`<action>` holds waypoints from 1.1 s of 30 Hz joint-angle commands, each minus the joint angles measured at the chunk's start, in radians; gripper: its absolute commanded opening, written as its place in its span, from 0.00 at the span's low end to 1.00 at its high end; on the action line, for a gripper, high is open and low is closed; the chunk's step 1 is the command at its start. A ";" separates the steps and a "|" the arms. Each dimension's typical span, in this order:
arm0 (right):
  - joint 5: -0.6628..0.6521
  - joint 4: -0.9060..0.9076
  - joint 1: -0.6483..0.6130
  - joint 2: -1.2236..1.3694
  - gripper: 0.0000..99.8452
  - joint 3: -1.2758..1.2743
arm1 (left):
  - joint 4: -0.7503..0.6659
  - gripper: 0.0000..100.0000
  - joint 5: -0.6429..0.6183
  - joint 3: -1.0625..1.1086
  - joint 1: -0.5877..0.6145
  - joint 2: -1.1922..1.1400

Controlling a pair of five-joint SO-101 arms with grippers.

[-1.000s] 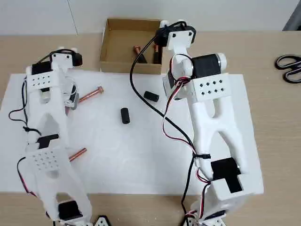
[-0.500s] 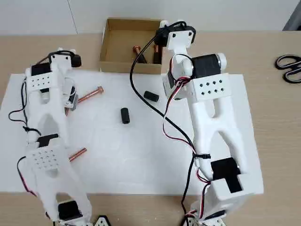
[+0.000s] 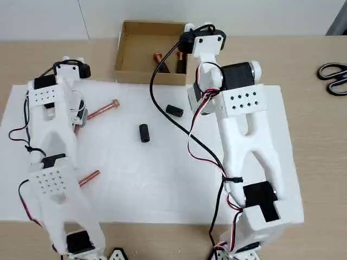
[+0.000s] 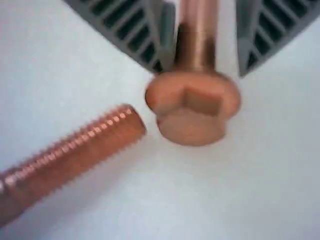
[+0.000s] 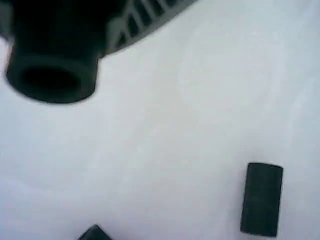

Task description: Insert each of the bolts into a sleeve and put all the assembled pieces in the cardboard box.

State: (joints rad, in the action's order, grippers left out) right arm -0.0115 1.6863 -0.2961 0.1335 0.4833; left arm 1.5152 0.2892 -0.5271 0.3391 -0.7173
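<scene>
Pinching a copper flange bolt (image 4: 192, 107) by its shank in the left gripper (image 4: 201, 60), jaws narrowed around it, hex head sticking out past the fingertips above the white sheet (image 3: 162, 179); not managing to tell whether that head is touching the sheet. Spotting a second bolt (image 4: 70, 155) right beside the gripper, threaded tip almost meeting the held head. Picking out a third bolt (image 3: 89, 177) well back from the left gripper, alongside that arm's lower half. Across the sheet, clamping a black sleeve (image 5: 50, 75) in the right gripper (image 3: 193, 103), fingers closed on it, open bore facing the wrist camera, raised above the sheet. Catching one loose sleeve (image 3: 174, 110) lying just beside that gripper and another sleeve (image 3: 143, 132) farther off toward the left arm. Noting the cardboard box (image 3: 146, 77) just beyond the right gripper, carrying two copper-headed pieces (image 3: 157, 57) with dark bodies. Glimpsing scissors (image 3: 333, 76) far out past the right arm's side.
</scene>
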 commanded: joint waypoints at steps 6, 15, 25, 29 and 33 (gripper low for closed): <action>-0.009 -0.007 0.010 -0.005 0.00 0.005 | -0.031 0.08 0.011 -0.004 0.000 0.011; -0.009 -0.007 0.010 -0.005 0.00 0.005 | -0.032 0.08 0.009 -0.008 -0.002 -0.052; -0.009 -0.007 0.010 -0.005 0.00 0.005 | -0.025 0.02 0.003 -0.041 -0.008 -0.066; -0.009 -0.007 0.010 -0.007 0.00 0.005 | 0.028 0.00 0.005 -0.054 -0.037 -0.058; -0.009 -0.007 0.008 -0.013 0.00 0.005 | 0.161 0.00 0.005 -0.200 -0.048 -0.058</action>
State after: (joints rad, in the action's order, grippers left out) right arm -0.0115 1.6863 -0.2961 0.1335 0.4833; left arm 1.5827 0.2923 -0.6206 0.3069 -0.7879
